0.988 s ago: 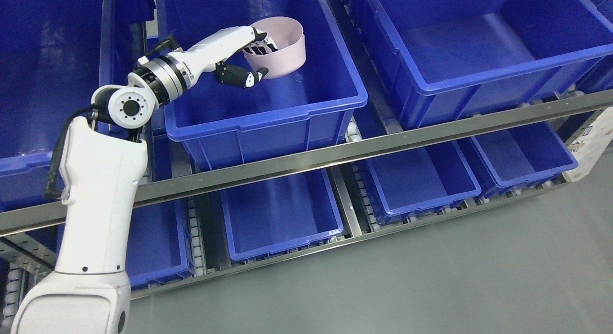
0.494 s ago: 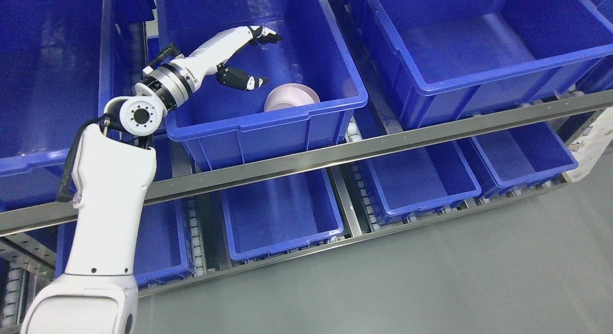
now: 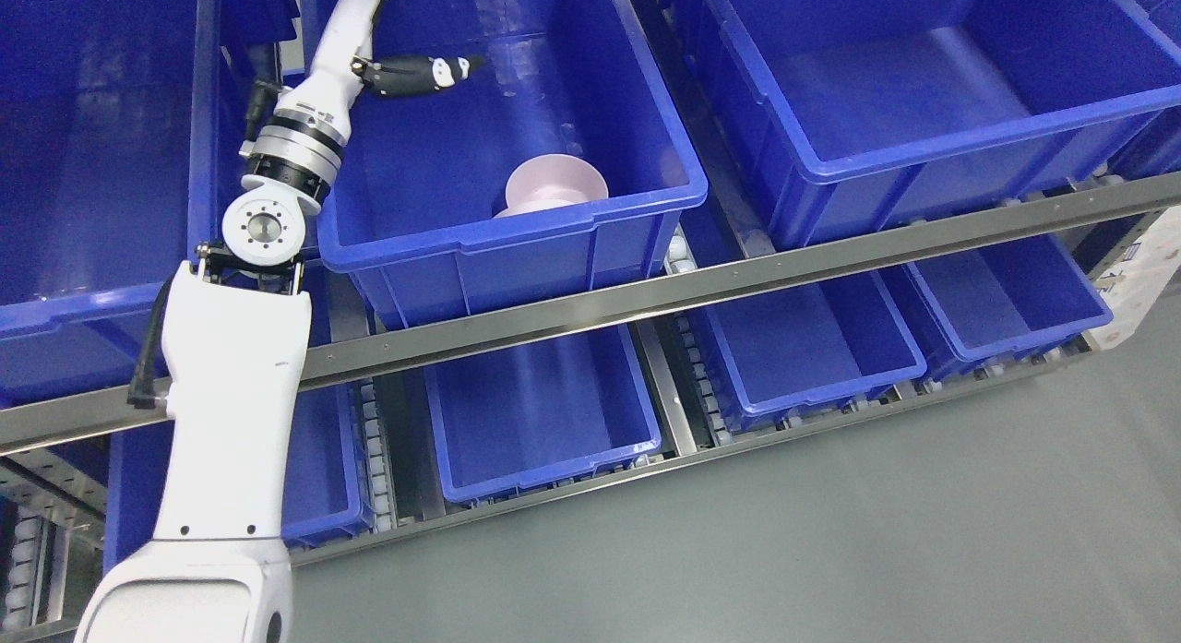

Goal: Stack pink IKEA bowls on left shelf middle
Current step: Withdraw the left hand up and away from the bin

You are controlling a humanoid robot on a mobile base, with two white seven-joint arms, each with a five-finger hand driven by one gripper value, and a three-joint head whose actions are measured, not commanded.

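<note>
On the steel shelf rail [image 3: 738, 283] (grey floor [image 3: 876, 532] below), blue bins [image 3: 517, 246] sit.

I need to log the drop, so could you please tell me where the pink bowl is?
In the head view, the pink bowl lies inside the blue bin left of centre, against its front wall, below and right of the left robot hand.
</note>
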